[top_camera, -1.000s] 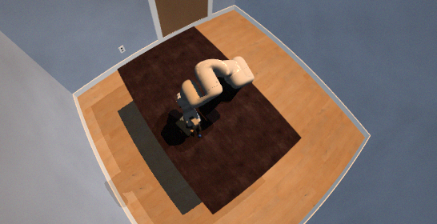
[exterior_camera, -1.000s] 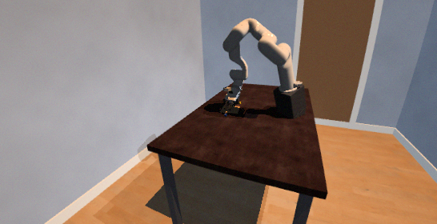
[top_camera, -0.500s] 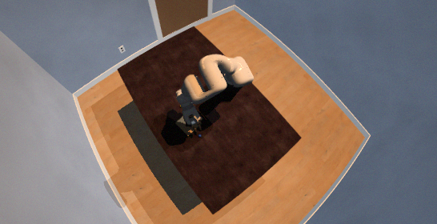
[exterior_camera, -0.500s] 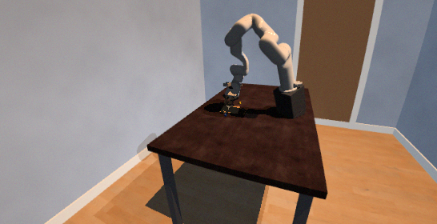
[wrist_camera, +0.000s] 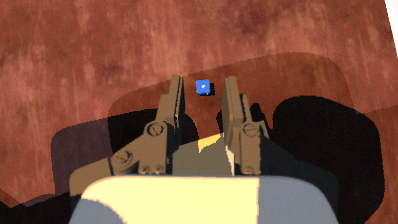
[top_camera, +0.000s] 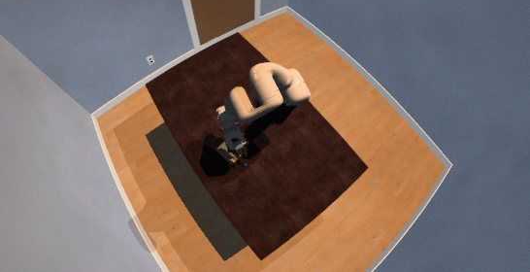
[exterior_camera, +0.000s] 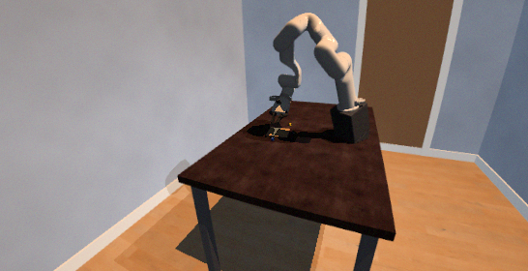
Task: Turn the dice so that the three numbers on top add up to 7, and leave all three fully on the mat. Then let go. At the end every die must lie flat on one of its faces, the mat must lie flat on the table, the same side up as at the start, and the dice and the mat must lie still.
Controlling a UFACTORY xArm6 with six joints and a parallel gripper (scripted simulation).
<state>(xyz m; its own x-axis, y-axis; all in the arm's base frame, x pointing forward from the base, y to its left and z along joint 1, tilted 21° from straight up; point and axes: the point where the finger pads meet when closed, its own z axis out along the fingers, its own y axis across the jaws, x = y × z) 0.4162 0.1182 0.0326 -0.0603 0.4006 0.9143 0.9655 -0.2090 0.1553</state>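
In the wrist view the gripper (wrist_camera: 202, 97) stands partly open with nothing between its tan fingers, and a small blue die (wrist_camera: 203, 87) showing one white pip lies just beyond the fingertips, at upper centre of the frame. The die rests on the dark wooden table (wrist_camera: 100, 45), inside a faint darker patch that is the arm's shadow

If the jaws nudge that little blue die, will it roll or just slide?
The small blue cube die lies flat on one face on the table, so it will probably slide rather than roll. It looks tiny beside the gripper, so it is likely light and may skid or tumble if clipped on an edge.
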